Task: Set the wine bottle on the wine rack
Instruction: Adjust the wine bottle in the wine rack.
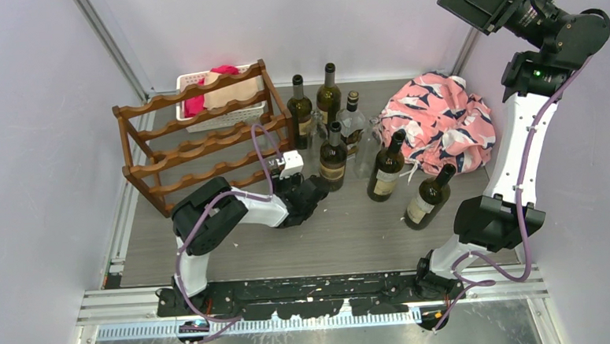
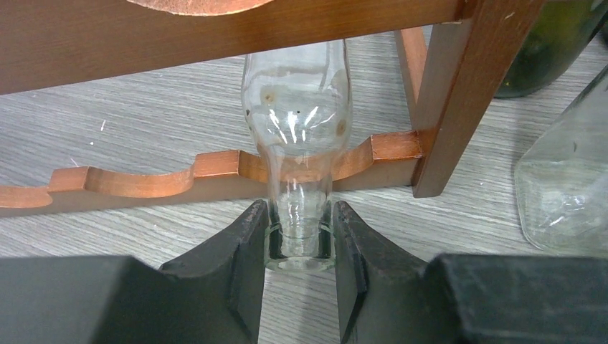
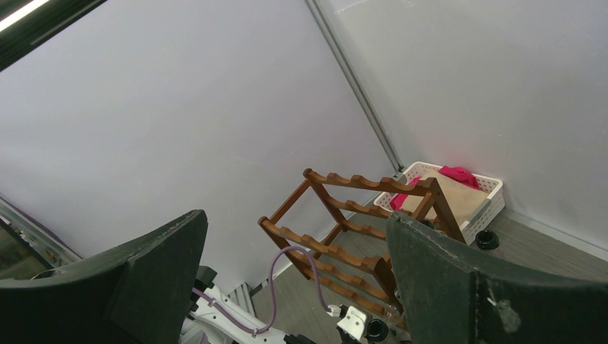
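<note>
My left tool (image 2: pixel 299 233) clamps the bottle (image 2: pixel 295 107) neck, right tool (image 3: pixel 294 244) spread wide; released crooked, it could roll off the rack (image 2: pixel 143 183) at 12 o'clock.

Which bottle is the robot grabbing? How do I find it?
Find the dark reddish-brown wooden wine rack. At its lowest rail, the left gripper pinches the neck of a clear glass bottle. Only it lies down; the other bottles stand upright.

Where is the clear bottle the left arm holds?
Left wrist view, centre: the clear bottle lies across the wine rack's low rail by its right post, neck in the left jaws.
</note>
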Controlling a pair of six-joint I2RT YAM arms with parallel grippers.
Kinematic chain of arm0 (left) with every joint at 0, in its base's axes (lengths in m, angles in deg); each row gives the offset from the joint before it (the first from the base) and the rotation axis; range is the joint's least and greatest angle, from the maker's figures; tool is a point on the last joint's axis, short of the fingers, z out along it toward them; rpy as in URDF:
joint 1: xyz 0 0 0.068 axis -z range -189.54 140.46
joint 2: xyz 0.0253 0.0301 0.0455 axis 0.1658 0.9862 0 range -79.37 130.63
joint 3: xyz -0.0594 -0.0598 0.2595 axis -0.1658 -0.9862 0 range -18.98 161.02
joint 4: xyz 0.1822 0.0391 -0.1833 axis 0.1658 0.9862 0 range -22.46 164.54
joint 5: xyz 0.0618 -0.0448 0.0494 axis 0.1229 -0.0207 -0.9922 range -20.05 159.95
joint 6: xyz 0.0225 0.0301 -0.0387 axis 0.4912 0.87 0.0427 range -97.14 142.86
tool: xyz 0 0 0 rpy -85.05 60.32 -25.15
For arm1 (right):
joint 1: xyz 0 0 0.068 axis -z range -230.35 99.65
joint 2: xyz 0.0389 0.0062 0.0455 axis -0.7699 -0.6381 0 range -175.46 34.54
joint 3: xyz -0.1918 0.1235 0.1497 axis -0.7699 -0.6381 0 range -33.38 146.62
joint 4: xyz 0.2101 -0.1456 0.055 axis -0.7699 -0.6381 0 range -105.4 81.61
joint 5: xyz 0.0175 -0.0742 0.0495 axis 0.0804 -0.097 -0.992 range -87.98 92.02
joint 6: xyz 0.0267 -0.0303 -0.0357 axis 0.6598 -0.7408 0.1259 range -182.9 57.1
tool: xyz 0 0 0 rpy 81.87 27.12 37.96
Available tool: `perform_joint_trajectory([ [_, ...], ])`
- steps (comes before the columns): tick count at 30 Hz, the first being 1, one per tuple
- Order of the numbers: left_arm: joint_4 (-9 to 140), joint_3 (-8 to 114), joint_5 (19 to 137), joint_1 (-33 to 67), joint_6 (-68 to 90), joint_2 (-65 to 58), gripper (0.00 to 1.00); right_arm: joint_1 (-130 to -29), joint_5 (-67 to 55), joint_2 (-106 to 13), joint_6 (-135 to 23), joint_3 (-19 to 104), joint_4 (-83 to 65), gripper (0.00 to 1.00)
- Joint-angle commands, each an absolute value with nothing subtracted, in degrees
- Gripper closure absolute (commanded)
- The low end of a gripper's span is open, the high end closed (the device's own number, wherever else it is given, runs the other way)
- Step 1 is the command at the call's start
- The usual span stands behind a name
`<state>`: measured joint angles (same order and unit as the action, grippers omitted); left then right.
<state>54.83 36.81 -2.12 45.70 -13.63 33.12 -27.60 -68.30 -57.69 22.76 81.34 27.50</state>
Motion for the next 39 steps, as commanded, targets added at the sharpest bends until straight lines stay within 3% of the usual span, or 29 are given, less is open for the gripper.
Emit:
perform_joint_trajectory([
  [1, 48.2, 35.1, 3.0, 46.0, -10.9, 35.2, 1.0, -27.4, -67.5, -56.3, 22.3, 81.8, 28.6, 0.0],
  [20, 48.2, 33.0, 0.5, 49.2, -7.1, 31.5, 1.0, -27.4, -67.5, -56.1, 22.3, 81.8, 28.6, 0.0],
  [33, 52.2, 37.2, -2.0, 48.0, -6.5, 35.3, 1.0, -27.4, -67.7, -56.1, 22.0, 81.8, 28.4, 0.0],
  [39, 50.7, 37.9, -2.1, 47.4, -4.5, 36.3, 1.0, -27.4, -68.4, -56.1, 13.9, 83.0, 18.7, 0.0],
])
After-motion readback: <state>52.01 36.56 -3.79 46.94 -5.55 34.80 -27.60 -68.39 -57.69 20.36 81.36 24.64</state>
